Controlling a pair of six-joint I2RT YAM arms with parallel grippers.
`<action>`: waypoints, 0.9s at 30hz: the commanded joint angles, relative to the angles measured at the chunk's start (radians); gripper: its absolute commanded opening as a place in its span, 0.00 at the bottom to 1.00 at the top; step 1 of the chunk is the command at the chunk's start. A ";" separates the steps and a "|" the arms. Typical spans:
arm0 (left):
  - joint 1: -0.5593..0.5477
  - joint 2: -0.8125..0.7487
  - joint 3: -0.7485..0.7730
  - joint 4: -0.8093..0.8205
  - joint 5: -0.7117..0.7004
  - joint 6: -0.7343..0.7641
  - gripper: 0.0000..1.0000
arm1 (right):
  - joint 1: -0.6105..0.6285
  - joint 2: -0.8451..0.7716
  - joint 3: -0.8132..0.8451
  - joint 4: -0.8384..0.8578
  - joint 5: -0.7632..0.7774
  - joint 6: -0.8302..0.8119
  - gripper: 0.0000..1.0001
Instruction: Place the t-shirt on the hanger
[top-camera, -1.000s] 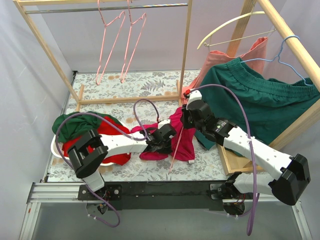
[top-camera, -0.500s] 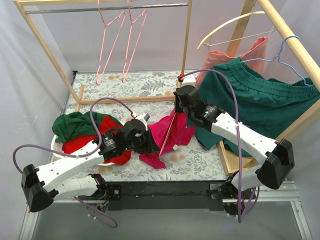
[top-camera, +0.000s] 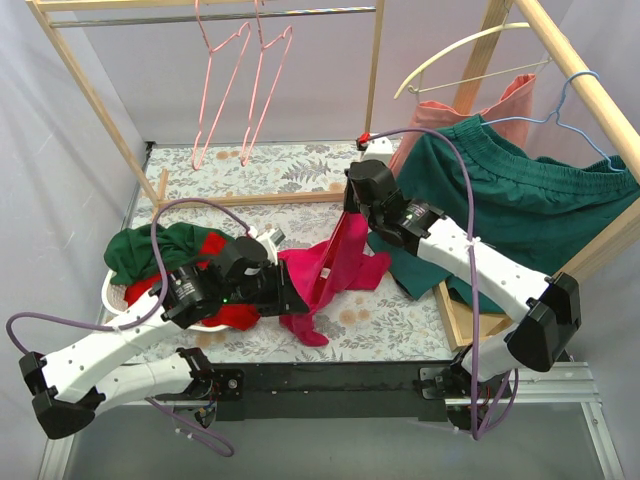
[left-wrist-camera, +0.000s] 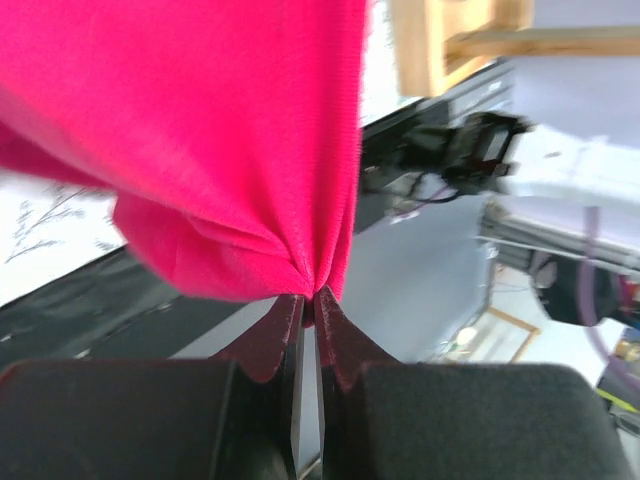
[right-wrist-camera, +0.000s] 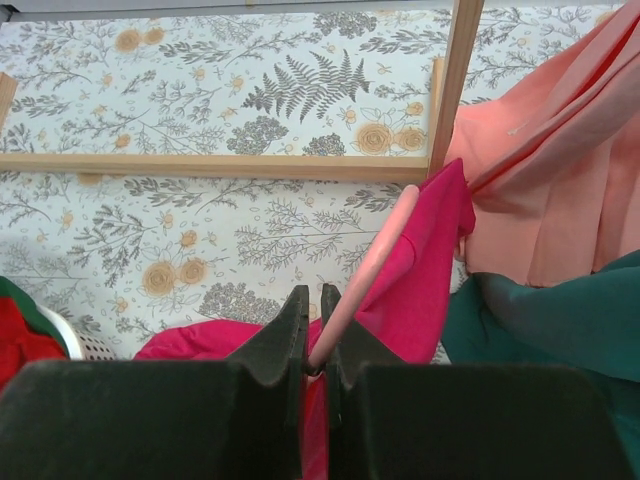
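The magenta t-shirt hangs stretched between my two grippers above the floral table. My left gripper is shut on a bunched fold of the shirt at its near left edge; in the left wrist view the cloth spreads up from the closed jaws. My right gripper is shut on the pale-pink wire hanger, which slants down inside the shirt. In the right wrist view the hanger's rod runs up from the jaws with shirt cloth behind it.
Two more pale-pink hangers hang from the back rail. A cream hanger, a light-blue hanger, a dark green garment and a salmon garment fill the right rack. A white basket holds red and green clothes at left.
My left gripper has drawn back toward the near left with the shirt edge. My right gripper has moved up and away with the hanger, pulling the shirt taut between them.
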 joint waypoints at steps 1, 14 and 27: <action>-0.001 0.039 0.162 -0.013 -0.013 -0.070 0.00 | 0.071 -0.023 0.058 0.044 0.132 -0.014 0.01; 0.008 0.233 0.616 -0.171 -0.134 -0.070 0.00 | 0.261 -0.001 0.420 -0.010 0.298 -0.199 0.01; 0.010 0.199 0.733 -0.274 -0.192 0.022 0.00 | 0.326 -0.016 0.448 -0.091 0.258 -0.235 0.01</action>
